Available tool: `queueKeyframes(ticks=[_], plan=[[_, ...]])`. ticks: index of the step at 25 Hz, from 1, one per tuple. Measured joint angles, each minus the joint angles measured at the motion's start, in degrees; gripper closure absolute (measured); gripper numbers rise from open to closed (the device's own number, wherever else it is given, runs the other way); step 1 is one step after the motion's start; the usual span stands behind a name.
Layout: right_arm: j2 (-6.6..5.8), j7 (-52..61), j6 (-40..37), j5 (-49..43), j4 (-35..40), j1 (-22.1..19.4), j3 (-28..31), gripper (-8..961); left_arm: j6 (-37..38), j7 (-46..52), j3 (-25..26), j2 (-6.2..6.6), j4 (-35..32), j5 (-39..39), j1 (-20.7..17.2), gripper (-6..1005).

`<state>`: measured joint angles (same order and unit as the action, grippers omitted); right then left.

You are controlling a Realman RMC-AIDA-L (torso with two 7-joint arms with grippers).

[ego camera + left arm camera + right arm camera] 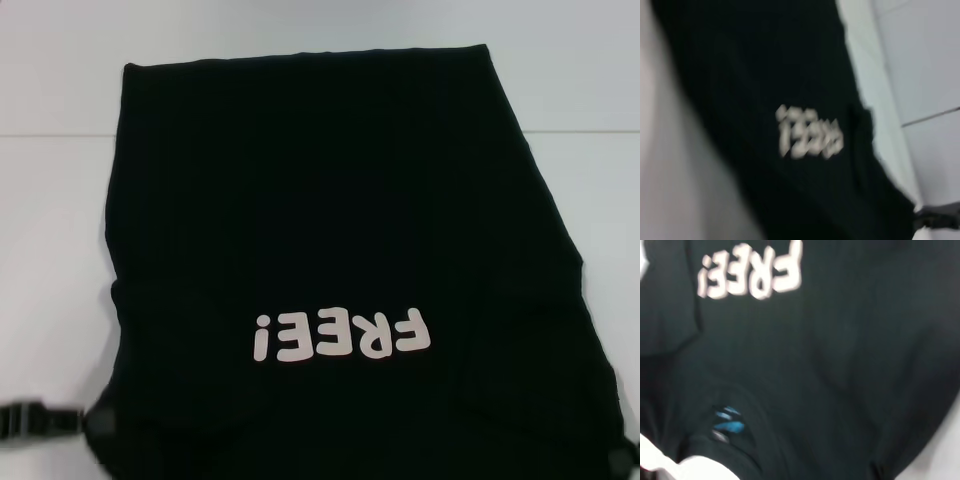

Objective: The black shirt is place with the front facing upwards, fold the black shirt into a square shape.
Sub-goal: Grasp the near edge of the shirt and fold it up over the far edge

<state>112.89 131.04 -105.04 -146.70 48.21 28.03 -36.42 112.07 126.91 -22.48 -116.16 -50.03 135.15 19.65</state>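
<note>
One black shirt (pixel 330 200) front-up on white table (pixel 60 200) | lettering (pixel 343 337) near robot | left gripper (pixel 25 420) at near-left edge, grip unreadable | right gripper at near-right edge

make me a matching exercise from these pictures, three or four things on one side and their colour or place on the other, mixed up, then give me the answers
Things:
1. black shirt
2. FREE! lettering
3. neck label
4. left gripper

Descriptions:
A. blue, inside the collar
B. pale pinkish-white, upside down in the head view
C. front up, on the white table
D. at the near left edge of the head view, beside the shirt

Pairs: 1-C, 2-B, 3-A, 4-D
</note>
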Motion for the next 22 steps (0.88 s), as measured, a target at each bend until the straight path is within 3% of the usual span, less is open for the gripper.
queueKeyframes(ticks=[3, 7, 10, 13, 15, 16, 17, 22], plan=[[-0.24, -1.92, -1.64, 5.41, -1.09, 1.51, 3.53, 885, -0.74, 0.21, 1.72, 0.74, 2.48, -4.40, 2.97, 986], [-1.48, -1.84, -0.66, 14.49, -1.29, 3.01, 7.52, 884, -5.31, 2.51, 5.22, 1.61, 6.09, -7.86, 8.28, 986], [-2.46, -0.32, 6.39, 18.69, -1.37, 4.62, 10.03, 884, -12.30, 4.95, 6.40, 2.53, 9.23, -9.94, 12.28, 986], [-2.49, 1.08, 17.15, 20.34, -1.66, 6.99, 9.88, 884, -21.92, 6.37, 6.22, 3.09, 12.29, -11.10, 16.31, 986], [-1.73, 0.85, 24.63, 20.27, -2.57, 9.32, 8.73, 884, -28.83, 6.36, 5.84, 2.98, 14.14, -11.16, 18.68, 987], [-0.72, -0.01, 32.59, 19.97, -4.33, 11.40, 6.12, 884, -32.61, 6.07, 5.50, 2.75, 15.13, -11.20, 19.83, 987], [-0.72, -0.01, 32.59, 19.97, -4.33, 11.40, 6.12, 884, -36.47, 5.55, 5.04, 2.35, 16.11, -11.19, 20.79, 987], [2.07, -1.93, 59.34, 18.12, -14.65, 17.89, -6.58, 884, -55.21, 3.92, -2.69, -0.74, 17.91, -10.73, 23.13, 977]])
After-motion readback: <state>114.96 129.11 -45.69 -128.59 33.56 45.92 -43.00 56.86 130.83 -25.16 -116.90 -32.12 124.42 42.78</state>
